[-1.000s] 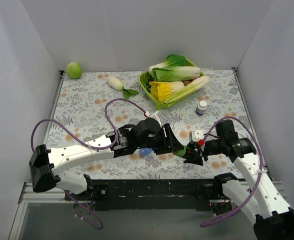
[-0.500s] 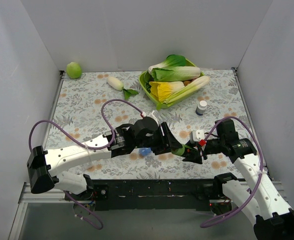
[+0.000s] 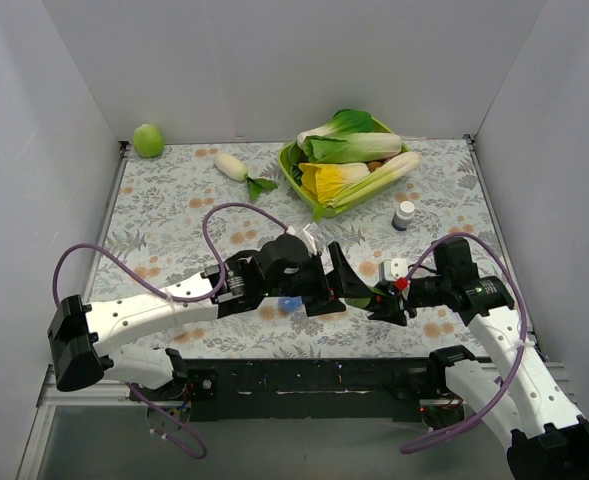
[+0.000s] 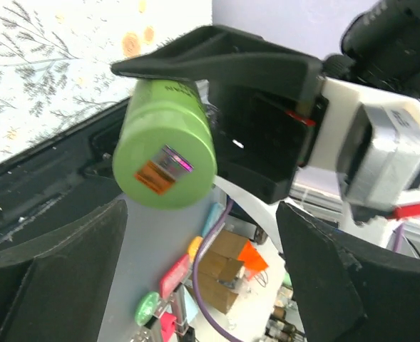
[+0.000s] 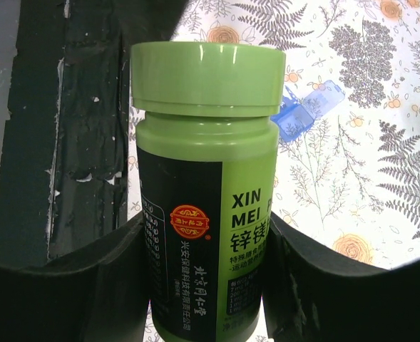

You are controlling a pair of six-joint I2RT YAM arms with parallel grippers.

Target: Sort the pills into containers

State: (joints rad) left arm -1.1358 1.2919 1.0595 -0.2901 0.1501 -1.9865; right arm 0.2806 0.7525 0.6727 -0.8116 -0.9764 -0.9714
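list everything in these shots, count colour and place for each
pill bottle: 1, lime green, front centre
pill box: 1, translucent blue, table, near front
bowl: 1, lime green, back centre
leafy vegetables: several, green, white, yellow, in bowl
radish: 1, white, left of bowl
round fruit: 1, green, back left corner
small bottle: 1, white cap, right of centre
left claw: 1, black, open, at bottle's cap
right claw: 1, black, shut on pill bottle
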